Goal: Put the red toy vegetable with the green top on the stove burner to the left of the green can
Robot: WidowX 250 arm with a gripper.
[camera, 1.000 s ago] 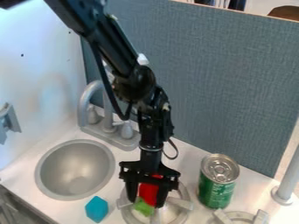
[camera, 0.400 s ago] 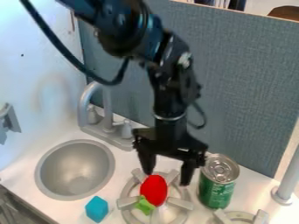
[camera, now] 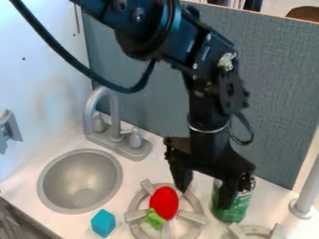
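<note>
Camera view shows us the gripper point(camera: 205, 186), fingers spread apart, hiding much of a green can point(camera: 239, 208). We see a red toy point(camera: 164, 202) on the burner point(camera: 135, 215), a blue block point(camera: 103, 223) near the sink point(camera: 79, 181), and another burner point(camera: 257, 229) cut off below.

We see the toy point(camera: 164, 203) on the burner point(camera: 192, 217), between block point(camera: 103, 223) and can point(camera: 233, 212); the sink point(camera: 78, 179) lies left, before the tap point(camera: 114, 122).

This looks like a toy kitchen: at left a round sink point(camera: 81, 175) with a grey faucet point(camera: 101, 100) beyond it, and near the middle and right, two stove burners point(camera: 138, 226) point(camera: 254, 229) on a white counter point(camera: 34, 215).
</note>
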